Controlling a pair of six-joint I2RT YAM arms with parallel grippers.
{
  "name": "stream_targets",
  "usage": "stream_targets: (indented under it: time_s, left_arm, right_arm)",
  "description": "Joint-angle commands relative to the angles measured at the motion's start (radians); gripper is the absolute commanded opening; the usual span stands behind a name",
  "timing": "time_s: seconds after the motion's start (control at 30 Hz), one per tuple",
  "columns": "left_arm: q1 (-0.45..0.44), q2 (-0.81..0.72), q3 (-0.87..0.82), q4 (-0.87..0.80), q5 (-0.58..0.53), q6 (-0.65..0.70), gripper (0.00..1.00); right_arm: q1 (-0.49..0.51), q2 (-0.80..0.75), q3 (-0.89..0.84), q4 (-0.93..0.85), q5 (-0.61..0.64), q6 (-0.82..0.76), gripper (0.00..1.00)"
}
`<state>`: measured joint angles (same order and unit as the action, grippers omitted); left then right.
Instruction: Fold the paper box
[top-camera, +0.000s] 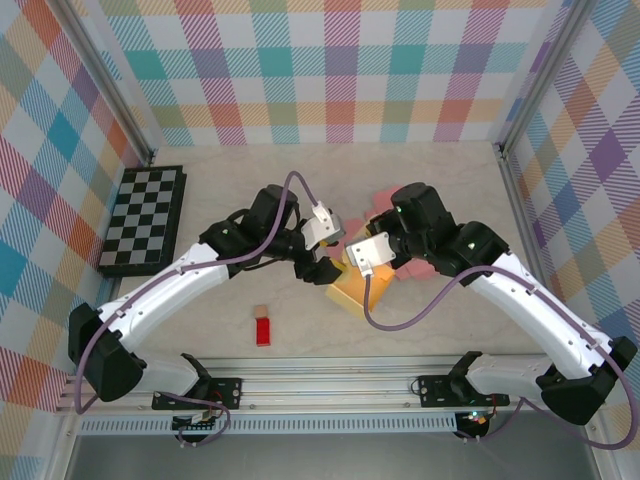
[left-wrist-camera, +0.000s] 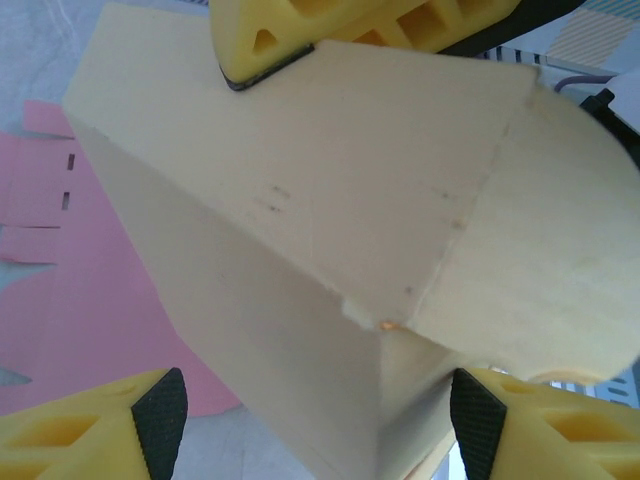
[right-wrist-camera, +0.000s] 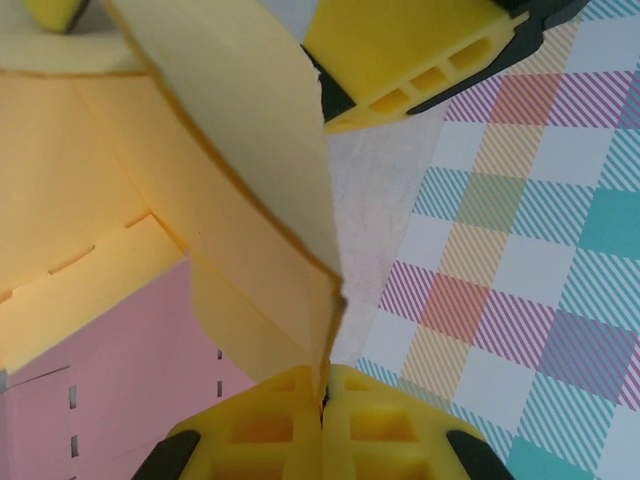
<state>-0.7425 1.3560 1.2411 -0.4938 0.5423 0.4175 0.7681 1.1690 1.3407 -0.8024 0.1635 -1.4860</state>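
Top view: both arms meet mid-table (top-camera: 200, 320) over the yellow box (top-camera: 347, 290), which lies half-formed partly on a pink sheet (top-camera: 412, 270), approx. centre of table. Left gripper (top-camera: 322, 270) at box's left side, right gripper (top-camera: 352, 258) at its far top. Chessboard (top-camera: 142, 220) by left edge; red block (top-camera: 263, 332) and tan cube (top-camera: 259, 311) towards near edge, well apart from box. Left wrist: left fingers (left-wrist-camera: 160, 420) spread wide, released, box corner between them, gap on one side; a right finger pad rests on box's upper panel. Right wrist: right fingers (right-wrist-camera: 270, 435) clenched together on thin edge of a box flap, flap standing up; pink sheet below left, plaid wall (right-wrist-camera: 520, 250) behind.
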Motion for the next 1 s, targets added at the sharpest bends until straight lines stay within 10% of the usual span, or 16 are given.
stream_targets:
  time_s: [0.0,0.37,0.7,0.83,0.97]
  left_arm:
    - [-0.013,0.01,0.027,0.023,0.028,-0.015,0.71]
    - [-0.013,0.013,0.028,0.035,0.014,-0.03,0.66]
    - [-0.013,0.015,0.022,0.043,-0.007,-0.039,0.15]
    - [-0.013,0.013,-0.001,0.055,-0.065,-0.035,0.02]
    - [-0.013,0.001,-0.055,0.104,-0.13,-0.025,0.0]
  right_arm:
    - [0.013,0.004,0.009,0.011,-0.019,0.001,0.0]
    - [0.032,-0.021,0.0,0.015,-0.019,0.01,0.0]
    - [0.042,-0.017,-0.005,0.011,-0.003,0.036,0.0]
    - [0.038,-0.015,0.004,0.013,0.0,0.087,0.12]
    - [-0.007,-0.014,0.012,0.056,-0.02,0.205,0.53]
